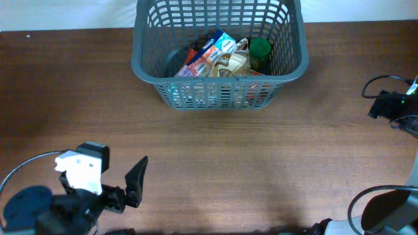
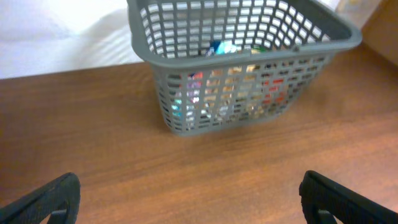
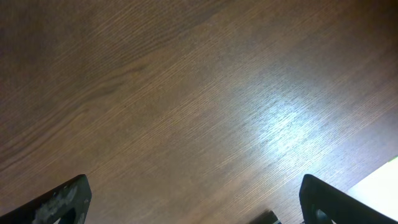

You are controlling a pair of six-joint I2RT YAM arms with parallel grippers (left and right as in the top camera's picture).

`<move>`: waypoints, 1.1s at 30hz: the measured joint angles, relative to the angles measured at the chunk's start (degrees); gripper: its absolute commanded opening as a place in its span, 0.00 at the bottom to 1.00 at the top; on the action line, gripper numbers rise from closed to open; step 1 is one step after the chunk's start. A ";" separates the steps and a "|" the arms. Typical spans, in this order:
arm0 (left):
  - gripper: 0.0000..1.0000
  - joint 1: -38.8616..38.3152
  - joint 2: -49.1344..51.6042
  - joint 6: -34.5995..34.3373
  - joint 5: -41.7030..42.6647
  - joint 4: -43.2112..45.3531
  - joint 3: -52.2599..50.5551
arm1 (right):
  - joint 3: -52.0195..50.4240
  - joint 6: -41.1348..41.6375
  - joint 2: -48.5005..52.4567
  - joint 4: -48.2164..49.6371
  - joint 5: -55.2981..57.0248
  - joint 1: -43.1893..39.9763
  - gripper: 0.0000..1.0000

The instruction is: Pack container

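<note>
Jaws wide on both arms, and nothing sits between either pair. Over at the near left corner, the left gripper hangs high above the table. Its dark fingers show at the bottom corners of the wrist view, with bare brown wood between them. The right gripper tells the same story: tips far apart, with only wood grain and a bright patch of glare beneath.

Now the container. It stands upright at the far middle of the table, close to the back edge and well apart from both grippers. It already has goods in it. A blue-and-white packet lies tilted across the middle, and a tan pouch is just in front of it. A green-capped jar stands towards the right wall. Red and orange packaging is tucked on the left, too jumbled to sort out.

From the left wrist, the slotted front wall faces the camera. Blurred red, blue and tan show through the gaps.
</note>
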 measured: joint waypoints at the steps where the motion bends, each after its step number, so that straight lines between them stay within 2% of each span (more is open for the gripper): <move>1: 0.99 0.00 -0.02 0.46 0.17 0.70 -0.94 | 0.00 0.00 0.00 0.00 0.00 0.00 0.99; 8: 0.99 0.00 -1.97 2.84 1.09 11.56 -11.32 | 0.00 0.02 0.00 -0.02 0.00 0.00 0.99; 16: 0.99 -0.02 -15.13 3.52 1.31 25.46 -24.13 | 0.00 0.02 0.00 0.00 0.00 0.00 0.99; 24: 0.99 -2.84 -20.24 3.69 1.05 35.12 -30.58 | 0.00 0.02 0.00 -0.02 0.00 0.00 0.99; 33: 0.99 -3.96 -26.27 3.04 -1.92 50.69 -39.10 | 0.00 0.00 0.00 -0.02 0.00 0.00 0.99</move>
